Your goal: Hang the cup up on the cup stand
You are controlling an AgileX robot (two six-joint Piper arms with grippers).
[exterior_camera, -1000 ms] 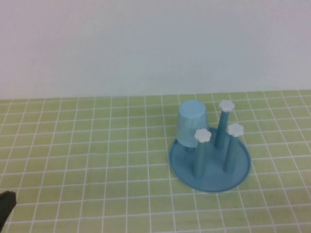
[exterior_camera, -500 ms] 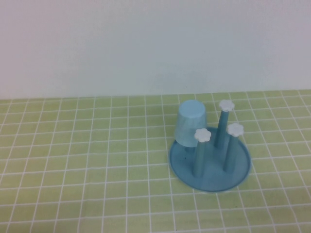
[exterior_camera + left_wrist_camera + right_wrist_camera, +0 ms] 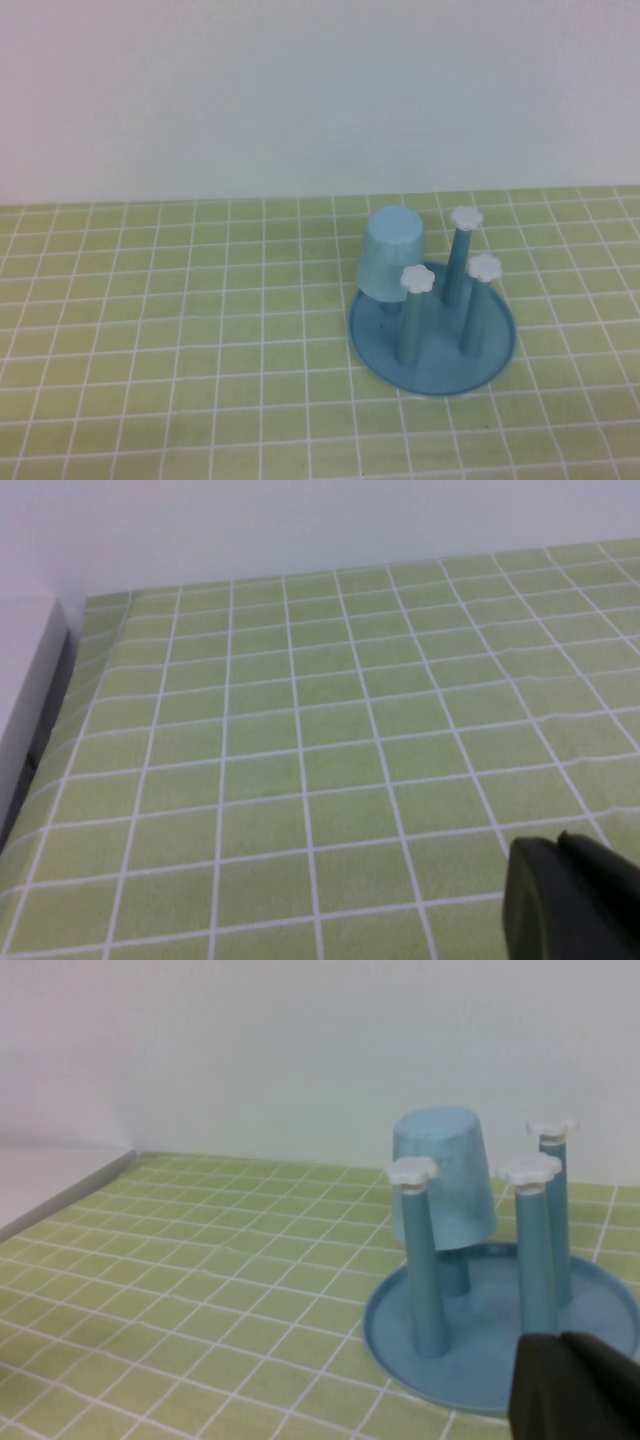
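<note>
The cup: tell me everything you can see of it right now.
The cup is a small, pale blue, tapered tumbler, plastic by its look, with no handle. It sits upside down over one post of the stand, closed end up, rim above the dish, slightly tilted. Three white-capped posts stand free beside it. Neither gripper touches it: left gripper and right gripper show only at their wrist views' edges.

You have the cup (image 3: 392, 252) upside down over the rear-left post of the cup stand (image 3: 480, 362), which sits on the bench (image 3: 180, 340), right of centre. Three bare posts stand to the cup's right and front. Both tools are out of the high view; the right tool (image 3: 578, 1385) is near the stand's rim, the left tool (image 3: 570, 900) over bare bench.
</note>
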